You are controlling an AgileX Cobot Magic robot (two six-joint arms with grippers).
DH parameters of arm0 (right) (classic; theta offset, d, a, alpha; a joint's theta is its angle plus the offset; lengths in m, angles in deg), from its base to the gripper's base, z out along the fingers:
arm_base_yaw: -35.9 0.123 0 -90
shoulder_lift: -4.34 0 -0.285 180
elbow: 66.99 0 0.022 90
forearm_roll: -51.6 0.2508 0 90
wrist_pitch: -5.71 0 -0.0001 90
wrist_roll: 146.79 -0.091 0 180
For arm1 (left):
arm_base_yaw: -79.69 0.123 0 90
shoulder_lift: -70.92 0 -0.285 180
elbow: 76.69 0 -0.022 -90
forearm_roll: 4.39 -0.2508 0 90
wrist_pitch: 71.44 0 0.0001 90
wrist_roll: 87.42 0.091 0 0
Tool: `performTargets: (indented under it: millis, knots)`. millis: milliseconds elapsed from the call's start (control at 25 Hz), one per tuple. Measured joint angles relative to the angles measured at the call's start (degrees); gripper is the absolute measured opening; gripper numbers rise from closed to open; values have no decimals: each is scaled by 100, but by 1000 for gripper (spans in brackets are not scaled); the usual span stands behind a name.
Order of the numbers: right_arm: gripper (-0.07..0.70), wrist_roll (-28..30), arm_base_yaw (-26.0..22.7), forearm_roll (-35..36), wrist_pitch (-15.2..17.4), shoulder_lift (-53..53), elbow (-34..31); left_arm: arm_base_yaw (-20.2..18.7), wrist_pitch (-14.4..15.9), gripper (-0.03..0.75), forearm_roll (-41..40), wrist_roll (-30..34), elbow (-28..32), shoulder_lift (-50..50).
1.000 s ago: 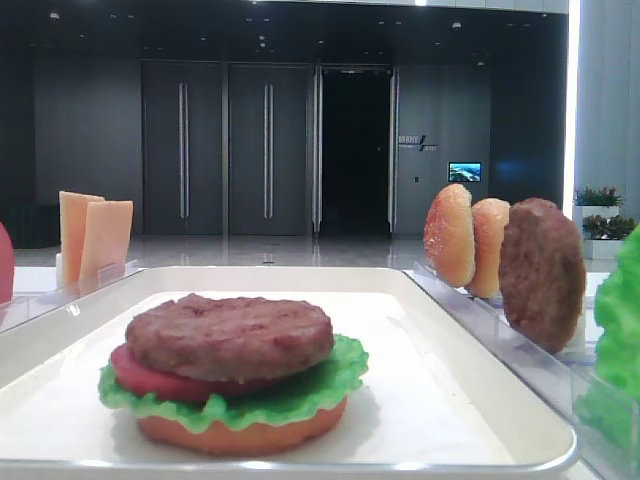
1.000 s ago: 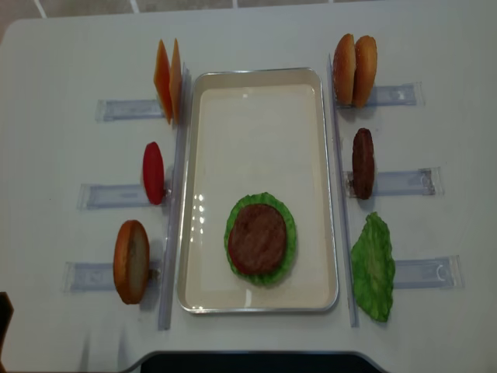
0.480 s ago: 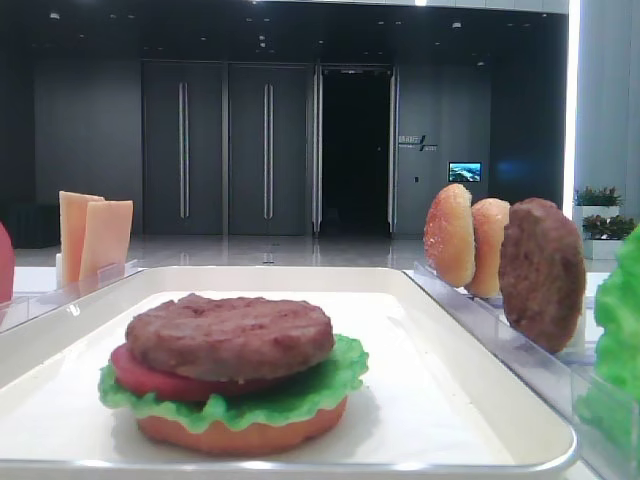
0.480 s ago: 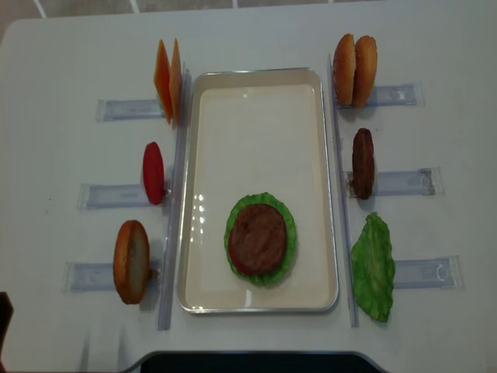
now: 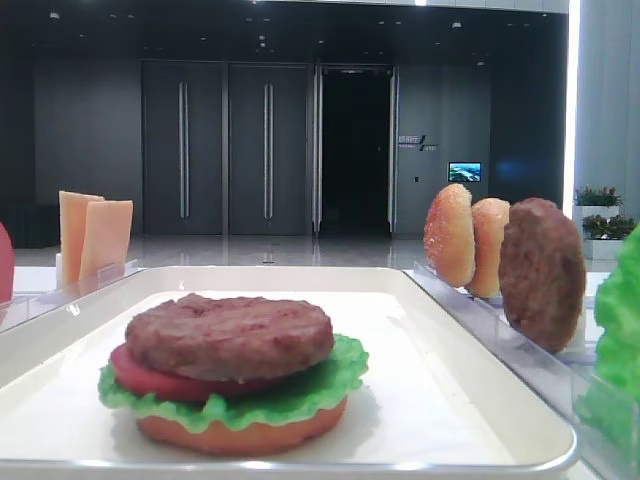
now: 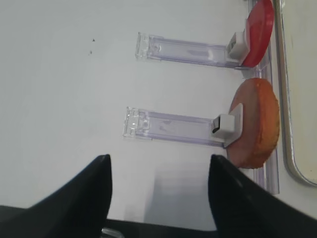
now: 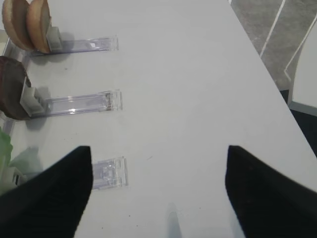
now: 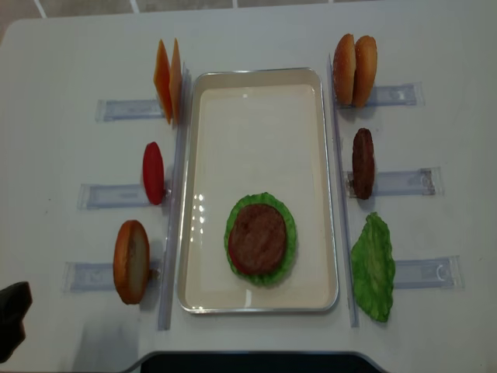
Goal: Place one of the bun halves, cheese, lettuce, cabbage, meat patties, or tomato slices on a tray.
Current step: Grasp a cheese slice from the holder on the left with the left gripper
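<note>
On the white tray [image 8: 206, 194] sits a stack: a bun half at the bottom, lettuce [image 8: 289, 233], a tomato slice [image 5: 135, 372], and a meat patty [image 8: 257, 238] on top. Standing in racks to its left are two cheese slices [image 8: 167, 78], a tomato slice [image 8: 153, 172] and a bun half [image 8: 130, 261]. To its right stand two bun halves [image 8: 355, 70], a patty [image 8: 363, 163] and lettuce [image 8: 373, 266]. My left gripper [image 6: 158, 198] is open and empty over bare table, just left of the near bun half [image 6: 255, 124]. My right gripper [image 7: 158, 198] is open and empty.
Clear plastic holder racks [image 8: 112, 194] lie on the white table on both sides of the tray. The right wrist view shows the table's right edge [image 7: 267, 64] with floor beyond. The left arm shows at the table's near left corner [image 8: 12, 315].
The left gripper has come further into the overhead view at the near left corner. The food and the tray have not moved.
</note>
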Motion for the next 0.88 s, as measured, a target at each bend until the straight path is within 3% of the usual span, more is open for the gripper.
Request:
performTargets:
  millis: [640,880]
  knots:
    - [554,0,0,0,0,0,0,0,-79,471,65,0,-1022,-2966]
    - [554,0,0,0,0,0,0,0,-313,471,92,0,-1408,-3916]
